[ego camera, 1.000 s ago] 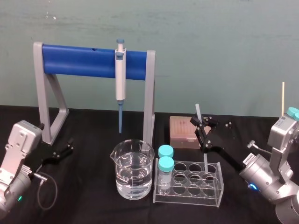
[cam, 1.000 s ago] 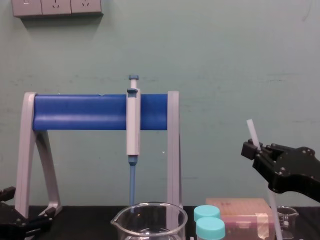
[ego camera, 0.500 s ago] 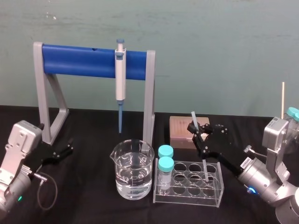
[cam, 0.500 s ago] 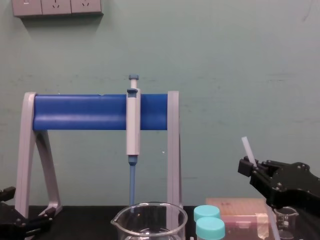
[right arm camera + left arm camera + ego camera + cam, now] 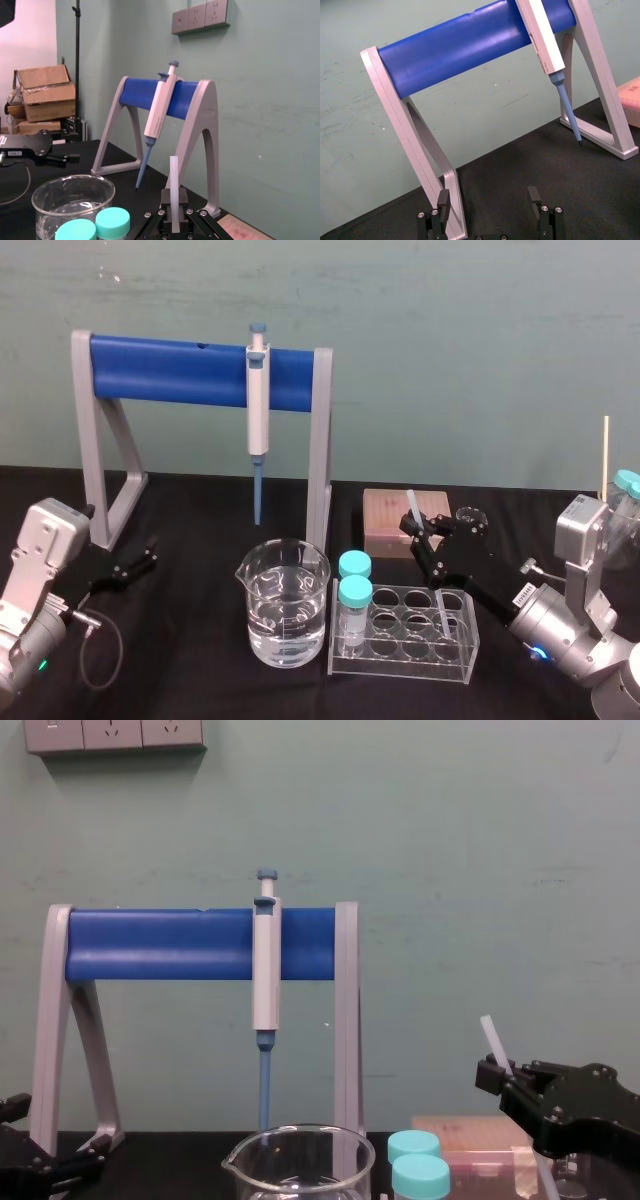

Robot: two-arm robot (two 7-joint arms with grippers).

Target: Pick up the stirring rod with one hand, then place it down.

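The stirring rod [image 5: 411, 505] is a thin translucent-white stick, standing nearly upright and tilted a little. My right gripper [image 5: 417, 528] is shut on it near its upper part, above the clear tube rack [image 5: 463, 661]. The rod's lower end reaches down into the rack's right side. In the chest view the stirring rod [image 5: 490, 1035] sticks up out of the black right gripper [image 5: 497, 1070]. The right wrist view has the stirring rod [image 5: 174, 180] clamped between the fingers of the right gripper [image 5: 173, 212]. My left gripper [image 5: 140, 562] rests open at the far left, near the stand's foot.
A grey stand with a blue bar [image 5: 200, 370] holds a pipette [image 5: 258, 410] behind a water-filled beaker [image 5: 284, 602]. Two teal-capped vials [image 5: 353, 595] stand in the rack's left end. A pink box [image 5: 385, 521] and a small glass beaker [image 5: 468, 515] sit behind the right gripper.
My right gripper has come down and slightly left with the rod, so the rod's top is lower and its lower end sits deeper in the rack. The left arm has not moved.
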